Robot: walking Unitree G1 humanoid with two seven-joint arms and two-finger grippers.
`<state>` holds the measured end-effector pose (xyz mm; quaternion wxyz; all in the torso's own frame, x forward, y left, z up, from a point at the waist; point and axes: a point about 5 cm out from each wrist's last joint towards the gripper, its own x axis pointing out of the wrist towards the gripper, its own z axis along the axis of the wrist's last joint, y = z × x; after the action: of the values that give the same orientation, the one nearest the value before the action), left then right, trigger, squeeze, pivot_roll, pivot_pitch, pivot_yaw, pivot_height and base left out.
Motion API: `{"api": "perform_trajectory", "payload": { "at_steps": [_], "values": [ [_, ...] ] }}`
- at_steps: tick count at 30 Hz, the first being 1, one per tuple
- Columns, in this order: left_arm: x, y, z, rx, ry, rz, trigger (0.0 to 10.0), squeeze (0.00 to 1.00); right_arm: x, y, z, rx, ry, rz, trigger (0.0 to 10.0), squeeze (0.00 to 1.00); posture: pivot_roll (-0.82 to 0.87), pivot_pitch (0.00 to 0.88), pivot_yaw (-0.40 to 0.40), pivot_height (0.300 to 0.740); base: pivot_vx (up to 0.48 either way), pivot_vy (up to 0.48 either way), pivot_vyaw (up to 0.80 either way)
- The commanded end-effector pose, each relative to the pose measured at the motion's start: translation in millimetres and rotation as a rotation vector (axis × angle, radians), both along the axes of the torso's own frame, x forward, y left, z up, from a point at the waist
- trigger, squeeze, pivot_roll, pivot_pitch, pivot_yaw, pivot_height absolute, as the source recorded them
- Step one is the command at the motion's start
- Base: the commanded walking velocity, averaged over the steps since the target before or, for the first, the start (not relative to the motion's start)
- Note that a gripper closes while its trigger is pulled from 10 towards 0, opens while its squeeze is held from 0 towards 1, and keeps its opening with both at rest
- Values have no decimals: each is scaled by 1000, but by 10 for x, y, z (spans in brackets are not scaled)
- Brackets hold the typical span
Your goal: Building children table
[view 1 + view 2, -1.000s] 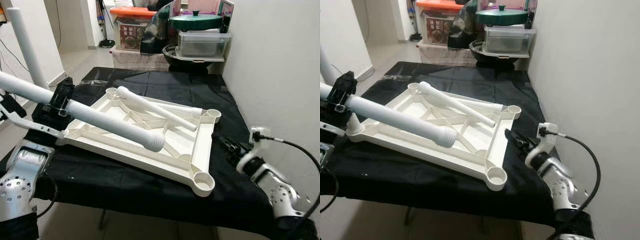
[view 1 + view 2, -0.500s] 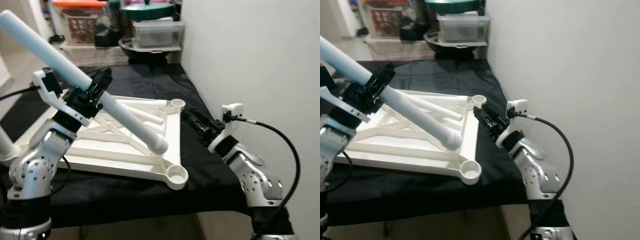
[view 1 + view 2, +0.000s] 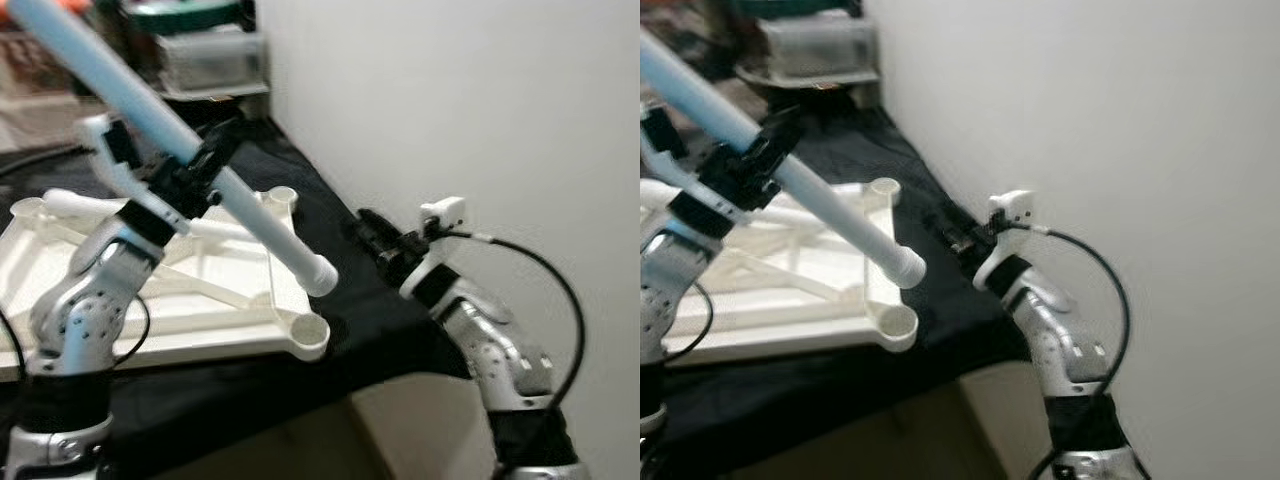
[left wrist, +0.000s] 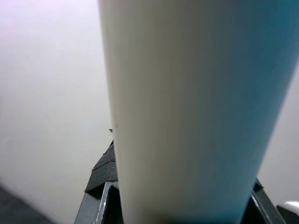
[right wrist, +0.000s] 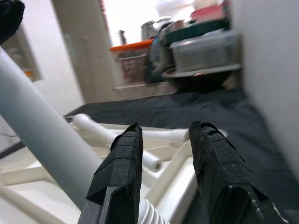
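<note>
The left arm is raised and bent at the elbow, its gripper [image 3: 195, 175] clamped round a long white leg [image 3: 250, 215] near the middle, jaws closed on it. The leg slants down from the upper left toward the right, and its ribbed lower end hangs well above the near right corner of the white tabletop [image 3: 235, 330], high in the air and clear of the round socket [image 3: 308, 333] there, as far as the blurred head views let one judge. In the left wrist view the leg runs straight across the lens between the two dark fingers [image 4: 100, 205]. The tabletop lies upside down on the black-covered desk [image 3: 330, 235], ribs facing up, with another socket [image 3: 281, 195] at its far right corner and a second loose leg [image 3: 90, 208] lying across it. The right arm reaches forward from the lower right, elbow bent, with a black cable [image 3: 545, 270] looping over it; its gripper [image 3: 378, 238] hovers high over the desk's right edge beside the white wall [image 3: 450, 100], just right of the tabletop. Its jaws stand moderately apart and hold nothing, the fingers [image 5: 122, 168] pointing toward the tabletop. Beyond the desk's far end stands a stack of household containers: a clear lidded box [image 5: 203, 49] sits on a dark bowl [image 5: 198, 77], contents unreadable, with a green lid above.
</note>
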<state>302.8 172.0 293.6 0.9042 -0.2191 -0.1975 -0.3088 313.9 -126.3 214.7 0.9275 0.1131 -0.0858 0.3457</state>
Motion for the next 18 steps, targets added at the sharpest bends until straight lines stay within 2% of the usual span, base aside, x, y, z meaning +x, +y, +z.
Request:
{"api": "perform_trajectory", "payload": {
  "at_steps": [1,5,10,13,14,15,17,18],
  "values": [
    [-9,12,52,11,-25,8,10000,0,-18,79,33,-10,-22,30,10000,0,56,0,-30,740,0,0,-775],
    [13,-22,68,31,-33,-8,10000,0,-12,102,54,-34,-31,35,10000,0,57,0,-30,740,0,0,-763],
    [46,-70,79,79,-45,-39,10000,0,-5,120,78,-115,-52,62,10000,0,60,0,-35,740,0,0,0],
    [52,-166,105,166,-76,-133,10000,0,26,87,124,-220,-85,118,10000,0,58,0,-35,740,0,0,0],
    [52,-166,105,166,-76,-133,10000,0,26,87,124,-220,-85,118,10000,0,58,0,-35,740,0,0,0],
    [54,-211,109,225,-92,-182,10000,0,58,48,136,-292,-99,144,10000,216,59,0,-36,740,0,0,0],
    [57,-228,106,254,-98,-198,10000,0,73,29,140,-313,-100,153,10000,216,59,0,-36,740,0,0,0],
    [80,-242,105,277,-103,-203,10000,0,64,28,158,-335,-108,195,10000,1000,61,0,-39,740,0,0,0]
  ]
}}
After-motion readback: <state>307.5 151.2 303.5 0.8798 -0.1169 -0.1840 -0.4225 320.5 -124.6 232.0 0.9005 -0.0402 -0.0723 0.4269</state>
